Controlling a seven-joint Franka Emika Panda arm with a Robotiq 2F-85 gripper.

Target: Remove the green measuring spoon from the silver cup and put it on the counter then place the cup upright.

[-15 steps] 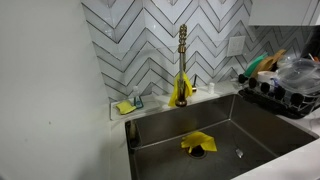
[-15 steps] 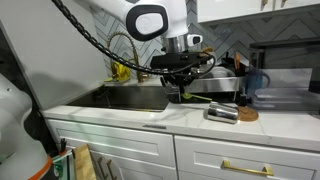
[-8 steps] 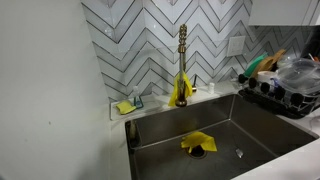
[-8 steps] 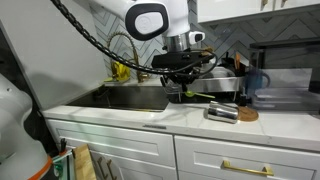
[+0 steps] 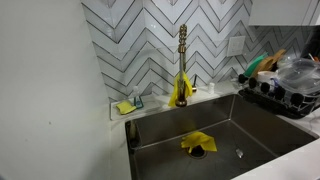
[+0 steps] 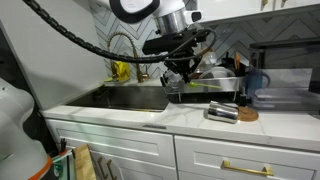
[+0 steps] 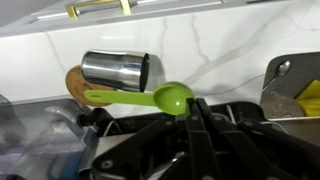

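the gripper [image 7: 196, 108] is closed, its tips pinching the bowl end of the green spoon [image 7: 150, 97]. the spoon is out of the cup [image 7: 113, 70], and its handle stretches level in front of it, above the tabletop [image 7: 235, 50]. the cup lies on its side, mouth toward the sink [image 7: 285, 78], resting partly on a wooden coaster [image 7: 74, 85] on the tabletop.

My jaws look matt black. The green measuring spoon [image 7: 150, 98] shines like smooth plastic. The silver cup [image 7: 115, 70] is polished metal, mirror-bright. The round coaster [image 7: 73, 85] is plain wood. The counter [image 7: 230, 45] looks like smooth, grey-veined stone, and I see dull brushed steel in the sink [image 5: 250, 125].
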